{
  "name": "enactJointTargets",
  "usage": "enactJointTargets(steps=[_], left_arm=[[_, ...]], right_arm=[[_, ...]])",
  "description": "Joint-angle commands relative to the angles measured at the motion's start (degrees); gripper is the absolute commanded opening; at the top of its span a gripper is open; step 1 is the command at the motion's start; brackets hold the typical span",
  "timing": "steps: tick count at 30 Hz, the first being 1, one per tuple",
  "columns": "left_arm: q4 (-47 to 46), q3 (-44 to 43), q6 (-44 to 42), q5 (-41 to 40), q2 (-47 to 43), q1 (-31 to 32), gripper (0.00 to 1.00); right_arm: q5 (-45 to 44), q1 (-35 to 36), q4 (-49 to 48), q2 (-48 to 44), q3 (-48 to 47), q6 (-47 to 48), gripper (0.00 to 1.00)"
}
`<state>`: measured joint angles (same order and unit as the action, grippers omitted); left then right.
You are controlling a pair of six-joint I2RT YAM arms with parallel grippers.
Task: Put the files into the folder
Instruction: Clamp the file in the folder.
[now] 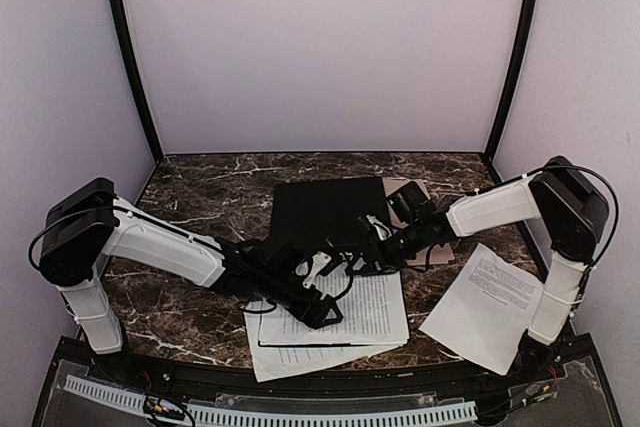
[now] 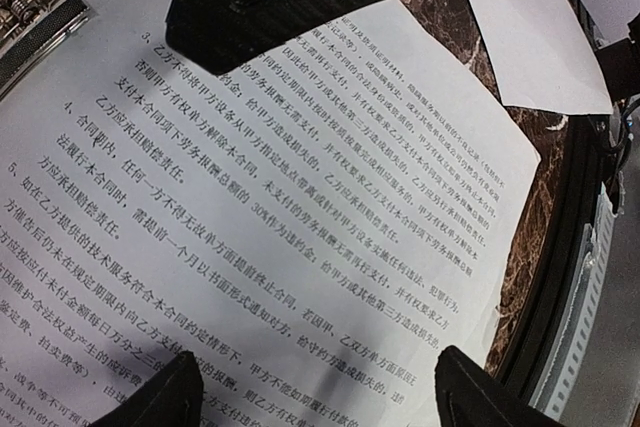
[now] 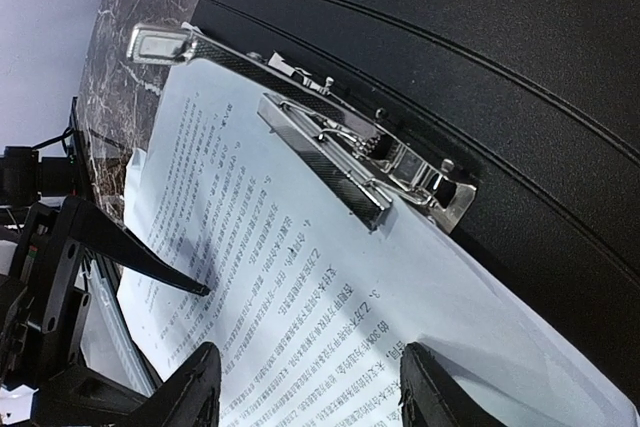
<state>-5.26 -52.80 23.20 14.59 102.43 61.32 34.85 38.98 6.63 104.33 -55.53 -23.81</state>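
**Files (image 1: pixel 330 332): 2 at the folder, 1 out on the right**

Left claw (image 2: pixel 328 392): jaws apart, holding nothing, low over the near half of the top sheet (image 2: pixel 300 197). My read is that it sits there to pin or square the paper while the other arm works at the spine.

Centre: the folder (image 1: pixel 325 207) reads black here and lies open. Its far cover is laid back and its near leaf is under the paper. The top sheet lies on that leaf with its far edge up against the clip (image 3: pixel 330 157). The 2nd sheet (image 1: pixel 275 359) pokes out skewed at the near-left corner. I can't tell if it is inside the folder or under it.

Clip: its bar crosses the top sheet's far edge. I can't tell if the lever (image 3: pixel 160 42) is locked down.

Right claw (image 3: pixel 315 387): jaws apart, empty, over the sheet just beside the clip. It looks placed to work the lever or nudge the edge under the bar.

Far right: the 3rd sheet (image 1: pixel 490 302) lies flat on the bench (image 1: pixel 200 187), well apart from the folder and near the right arm's base. It is not filed.

Judgement: roughly mid-task. The skewed 2nd sheet needs aligning before anything clamps, otherwise it creases or slips out.
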Motion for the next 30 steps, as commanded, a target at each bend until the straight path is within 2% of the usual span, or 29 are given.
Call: enactJointTargets(steps=[1,9,15,22,30], left_arm=[[2.9,-1.6,-0.7,-1.0,-2.7,0.3,0.81],[7.7,-4.8,-3.3,-10.2,-7.6,0.1,0.85],[14.0,-10.1,-2.7,-20.3,-6.3,-2.3,0.75],[15.9,-15.7,-3.8,-20.7,-2.8,-7.4,0.61],[18.8,-24.2,-8.1,-18.1,4.7,-8.5,0.51]], right_arm=[[-1.8,-0.6,0.4,2.4,0.5,1.7,0.59],[-2.2,-0.7,0.3,2.3,1.1,1.9,0.59],[-2.5,-0.7,0.3,2.1,1.0,2.2,0.59],[-2.6,-0.8,0.3,2.0,1.1,2.4,0.59],[-2.6,-0.8,0.3,2.1,0.9,2.5,0.59]])
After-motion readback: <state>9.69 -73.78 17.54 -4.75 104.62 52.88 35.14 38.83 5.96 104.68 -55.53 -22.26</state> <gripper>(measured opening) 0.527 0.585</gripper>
